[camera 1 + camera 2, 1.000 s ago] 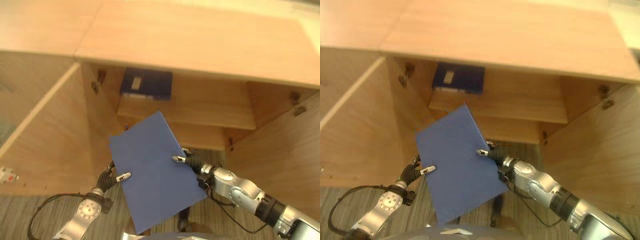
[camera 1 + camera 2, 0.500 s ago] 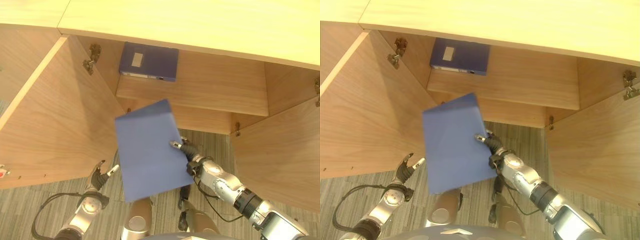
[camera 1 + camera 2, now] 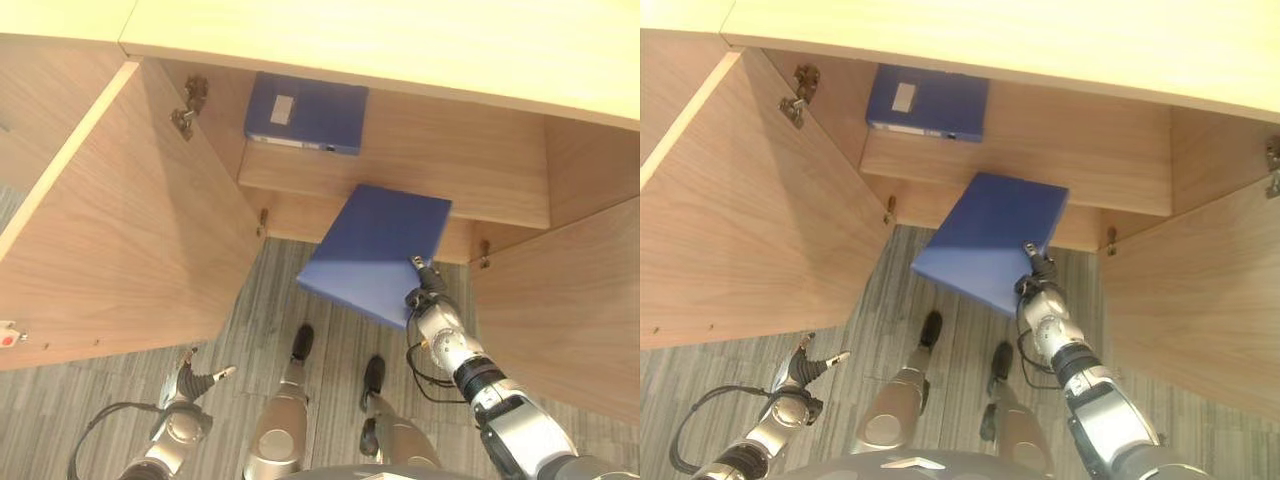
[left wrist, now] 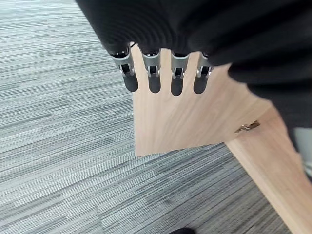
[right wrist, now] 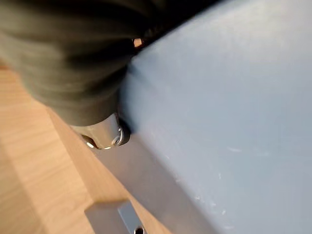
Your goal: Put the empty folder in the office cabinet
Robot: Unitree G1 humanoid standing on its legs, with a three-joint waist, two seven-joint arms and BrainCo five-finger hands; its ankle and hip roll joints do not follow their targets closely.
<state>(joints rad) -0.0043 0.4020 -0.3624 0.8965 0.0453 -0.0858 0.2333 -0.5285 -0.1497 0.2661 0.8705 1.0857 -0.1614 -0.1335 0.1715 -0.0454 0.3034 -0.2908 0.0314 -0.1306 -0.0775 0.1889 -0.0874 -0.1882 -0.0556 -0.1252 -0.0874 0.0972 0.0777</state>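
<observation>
The right robot hand (image 3: 428, 296) grips the blue folder (image 3: 378, 252) at its near right corner, a dark-tipped finger (image 3: 416, 263) lying on the top face while the rest of the grasp sits under the cover. The folder extends away from this robot hand toward the open cabinet (image 3: 455, 170), tilted with its far edge raised and already reaching over the front edge of the upper shelf, its near edge hanging above the carpeted floor (image 3: 290, 305). Its long axis appears to run from the robot hand into the cabinet, so the coming move is probably a push forward, to the right and a little down until the folder lies flat on that shelf. The left robot hand (image 3: 196, 380) hangs low near the floor beside the open left door (image 3: 120, 230), fingers straight and relaxed, holding nothing and well apart from the folder; the right one is clearly the nearer. On the upper shelf (image 3: 470, 190), toward its left end, a second blue folder (image 3: 305, 112) lies flat.
</observation>
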